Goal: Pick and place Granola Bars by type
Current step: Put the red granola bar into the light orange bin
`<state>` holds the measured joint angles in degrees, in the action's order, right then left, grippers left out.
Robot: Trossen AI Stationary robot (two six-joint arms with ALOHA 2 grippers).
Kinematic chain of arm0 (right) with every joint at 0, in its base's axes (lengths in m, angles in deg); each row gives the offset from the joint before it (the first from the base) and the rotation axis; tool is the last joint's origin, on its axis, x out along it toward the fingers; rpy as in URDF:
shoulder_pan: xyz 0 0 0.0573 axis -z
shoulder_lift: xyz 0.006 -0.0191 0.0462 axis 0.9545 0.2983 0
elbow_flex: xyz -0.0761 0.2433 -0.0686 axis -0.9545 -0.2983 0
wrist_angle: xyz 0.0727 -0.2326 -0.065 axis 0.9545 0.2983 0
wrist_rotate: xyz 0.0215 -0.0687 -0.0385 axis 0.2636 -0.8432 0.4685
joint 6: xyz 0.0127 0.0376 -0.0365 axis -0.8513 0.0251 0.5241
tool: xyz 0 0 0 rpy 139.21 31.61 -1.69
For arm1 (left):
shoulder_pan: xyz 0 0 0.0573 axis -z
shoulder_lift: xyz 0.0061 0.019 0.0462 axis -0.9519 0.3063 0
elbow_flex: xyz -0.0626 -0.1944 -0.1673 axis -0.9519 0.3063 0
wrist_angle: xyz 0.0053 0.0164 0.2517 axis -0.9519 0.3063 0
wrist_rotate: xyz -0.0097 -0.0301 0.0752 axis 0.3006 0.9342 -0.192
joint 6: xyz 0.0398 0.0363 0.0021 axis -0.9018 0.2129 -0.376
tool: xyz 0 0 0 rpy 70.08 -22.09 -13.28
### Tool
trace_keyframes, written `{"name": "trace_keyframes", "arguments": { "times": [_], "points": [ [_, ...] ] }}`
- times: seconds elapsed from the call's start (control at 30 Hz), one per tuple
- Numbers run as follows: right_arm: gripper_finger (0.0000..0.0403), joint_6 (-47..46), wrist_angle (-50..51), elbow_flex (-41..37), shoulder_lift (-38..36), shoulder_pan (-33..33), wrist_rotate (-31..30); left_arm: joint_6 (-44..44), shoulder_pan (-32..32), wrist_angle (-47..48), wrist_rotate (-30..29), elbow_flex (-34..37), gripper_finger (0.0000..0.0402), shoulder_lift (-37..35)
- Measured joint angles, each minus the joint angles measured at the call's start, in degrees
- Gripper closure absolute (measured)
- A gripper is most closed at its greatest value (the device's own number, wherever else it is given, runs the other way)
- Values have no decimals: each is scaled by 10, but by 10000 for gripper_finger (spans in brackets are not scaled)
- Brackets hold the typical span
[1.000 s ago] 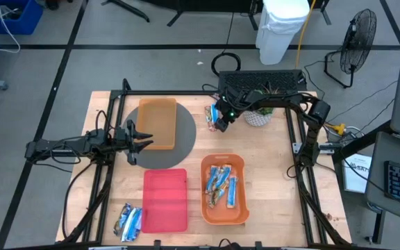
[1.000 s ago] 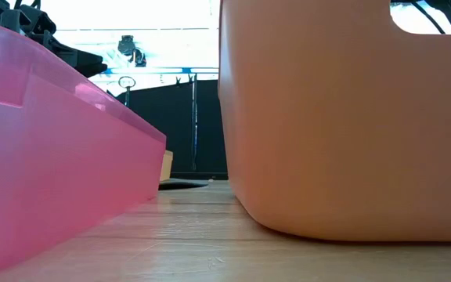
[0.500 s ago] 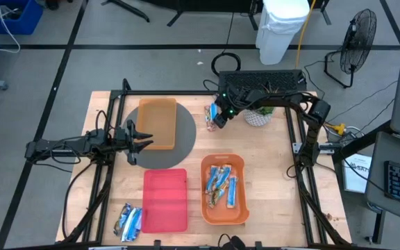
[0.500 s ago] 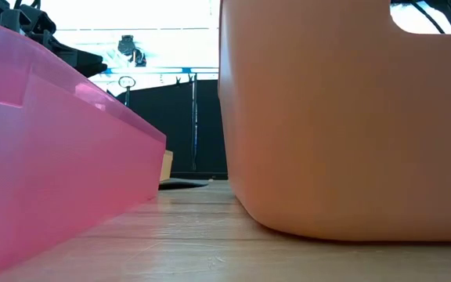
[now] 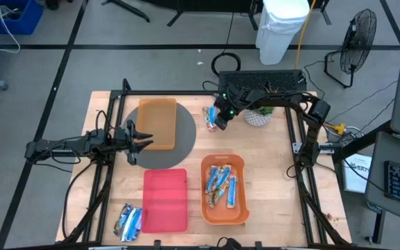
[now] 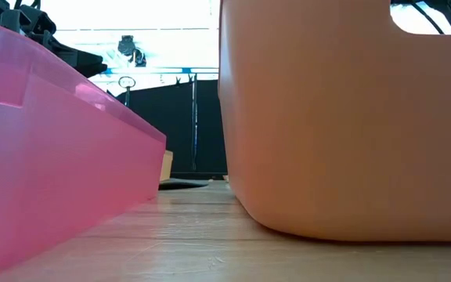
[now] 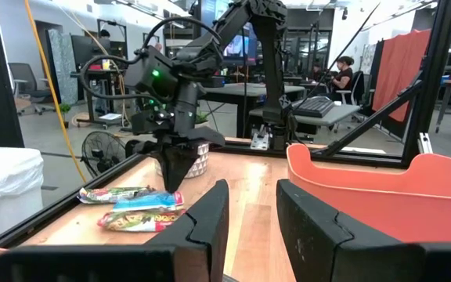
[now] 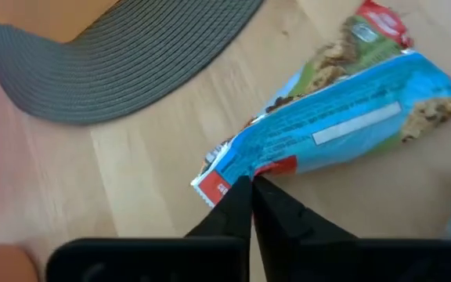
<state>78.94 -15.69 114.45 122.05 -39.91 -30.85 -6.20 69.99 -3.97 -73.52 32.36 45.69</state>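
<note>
Granola Bars (image 5: 222, 186) partly sorted: several in the near orange tray (image 5: 242, 211), some beside the red tray (image 5: 164, 200). Right pincer (image 8: 250, 190) clenched on a blue-wrapped bar (image 8: 339, 125) at the bench's far edge; left pincer (image 5: 142, 138) half-open, idle.

Three trays: two orange (image 5: 157, 123) (image 5: 224, 208), one red (image 5: 165, 200). One round grey mat (image 5: 180, 136). One potted plant (image 5: 258, 115).

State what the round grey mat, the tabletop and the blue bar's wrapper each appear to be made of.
Round grey mat: probably woven fibre or cord, matte, with concentric ribs. Tabletop: pale wood, showing grain and a smooth finish. Blue bar's wrapper: likely plastic film or foil, glossy, crinkled, printed.
</note>
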Motion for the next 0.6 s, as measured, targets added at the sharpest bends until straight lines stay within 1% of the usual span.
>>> {"name": "trace_keyframes", "arguments": {
  "times": [0.17,0.27,0.6],
  "points": [
    [402,24,9,0,-14,-6,-2,0,0,0,0,0,289,0],
    [402,30,9,0,-43,-15,-19,0,0,0,0,0,289,0],
    [403,46,-9,0,-149,-55,-17,0,0,0,0,0,289,0]
  ]
}}
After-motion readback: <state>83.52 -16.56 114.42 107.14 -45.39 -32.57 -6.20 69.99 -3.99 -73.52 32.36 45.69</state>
